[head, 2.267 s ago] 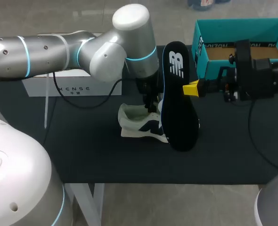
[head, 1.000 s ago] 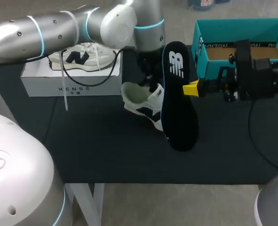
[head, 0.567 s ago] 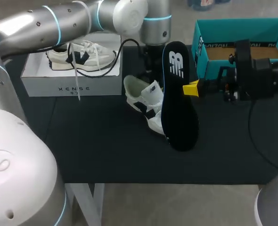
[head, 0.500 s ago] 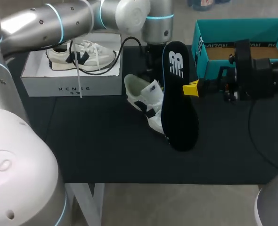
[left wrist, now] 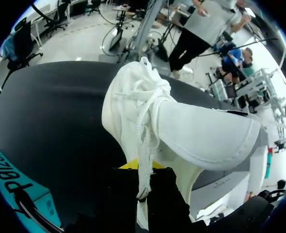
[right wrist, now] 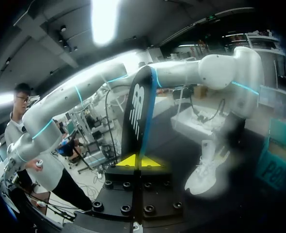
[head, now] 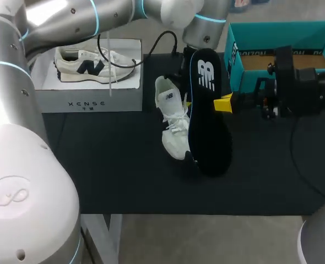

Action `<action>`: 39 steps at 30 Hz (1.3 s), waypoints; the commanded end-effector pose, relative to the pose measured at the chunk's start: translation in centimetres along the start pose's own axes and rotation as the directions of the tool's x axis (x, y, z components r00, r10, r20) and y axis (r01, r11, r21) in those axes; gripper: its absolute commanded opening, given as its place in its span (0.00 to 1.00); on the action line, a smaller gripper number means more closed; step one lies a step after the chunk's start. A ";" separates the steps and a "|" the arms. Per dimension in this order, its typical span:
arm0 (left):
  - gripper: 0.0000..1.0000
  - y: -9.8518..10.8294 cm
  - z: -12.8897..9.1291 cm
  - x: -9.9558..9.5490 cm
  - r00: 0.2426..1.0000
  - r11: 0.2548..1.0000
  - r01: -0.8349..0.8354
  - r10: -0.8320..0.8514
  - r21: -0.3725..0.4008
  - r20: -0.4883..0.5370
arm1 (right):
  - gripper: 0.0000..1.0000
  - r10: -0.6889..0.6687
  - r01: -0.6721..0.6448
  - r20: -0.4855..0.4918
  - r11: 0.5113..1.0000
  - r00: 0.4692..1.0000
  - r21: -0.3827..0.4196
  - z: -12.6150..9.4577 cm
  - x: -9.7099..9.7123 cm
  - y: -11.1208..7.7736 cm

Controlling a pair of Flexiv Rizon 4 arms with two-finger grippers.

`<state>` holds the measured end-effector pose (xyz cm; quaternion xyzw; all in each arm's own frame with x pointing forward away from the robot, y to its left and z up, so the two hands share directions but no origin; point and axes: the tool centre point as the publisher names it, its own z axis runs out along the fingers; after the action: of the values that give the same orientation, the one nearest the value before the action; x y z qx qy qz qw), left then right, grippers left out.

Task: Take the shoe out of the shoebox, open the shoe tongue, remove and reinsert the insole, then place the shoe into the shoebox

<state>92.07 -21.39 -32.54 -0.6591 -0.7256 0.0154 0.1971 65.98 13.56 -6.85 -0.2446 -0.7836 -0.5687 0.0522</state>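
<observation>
A white shoe (head: 172,127) with a navy logo hangs toe-down just above the black table, close beside the insole. My left gripper (head: 184,94) is shut on its upper rear edge, half hidden behind the insole. In the left wrist view the shoe (left wrist: 182,126) fills the space ahead of the gripper (left wrist: 142,167) and a lace dangles over the fingers. The black insole (head: 209,110) stands upright in the air, and my right gripper (head: 223,103) is shut on its edge. From the right wrist, the insole (right wrist: 140,111) rises from the gripper (right wrist: 139,161). The teal shoebox (head: 237,55) stands open at the back right.
A white box (head: 85,99) at the back left carries a second white and navy shoe (head: 91,61). My left arm (head: 124,14) crosses above it, with a cable hanging down. Bare black table (head: 124,176) lies along the front.
My left arm has risen a little and turned the shoe, from lying sideways to hanging toe-down beside the insole. The right arm and insole have not moved.
</observation>
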 end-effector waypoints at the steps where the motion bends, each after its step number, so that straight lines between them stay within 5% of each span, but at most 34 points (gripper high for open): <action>1: 0.00 0.7 -0.1 -0.6 0.972 0.991 -0.131 0.121 -0.038 -0.200 | 0.00 0.001 -0.001 0.002 1.000 1.000 0.002 0.2 0.0 0.0; 13: 0.00 1.5 1.5 -3.8 0.985 0.993 -0.007 -0.013 -0.118 -0.171 | 0.00 0.001 -0.001 0.002 1.000 1.000 0.002 0.2 0.0 0.0; 34: 0.02 2.9 3.3 -7.0 0.964 0.986 -0.114 0.080 -0.125 -0.254 | 0.00 0.001 -0.001 0.002 1.000 1.000 0.002 0.2 0.0 0.0; 36: 0.53 2.6 2.9 -6.6 0.967 0.985 -0.126 0.095 -0.118 -0.238 | 0.00 0.001 -0.001 0.002 1.000 1.000 0.002 0.2 0.0 0.0; 37: 0.90 2.5 2.6 -6.3 0.969 0.985 -0.126 0.097 -0.119 -0.227 | 0.00 0.001 -0.001 0.002 1.000 1.000 0.002 0.2 0.0 0.0; 38: 1.00 2.3 2.3 -6.1 0.970 0.984 -0.133 0.104 -0.120 -0.220 | 0.00 0.001 -0.001 0.002 1.000 1.000 0.002 0.2 0.0 0.0; 39: 1.00 2.2 1.9 -5.8 0.973 0.984 -0.128 0.101 -0.124 -0.208 | 0.00 0.001 -0.001 0.002 1.000 1.000 0.002 0.2 0.0 0.0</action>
<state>93.88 -26.79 -37.74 -0.7088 -0.6595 -0.0941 0.2320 65.98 13.56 -6.85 -0.2446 -0.7836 -0.5687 0.0522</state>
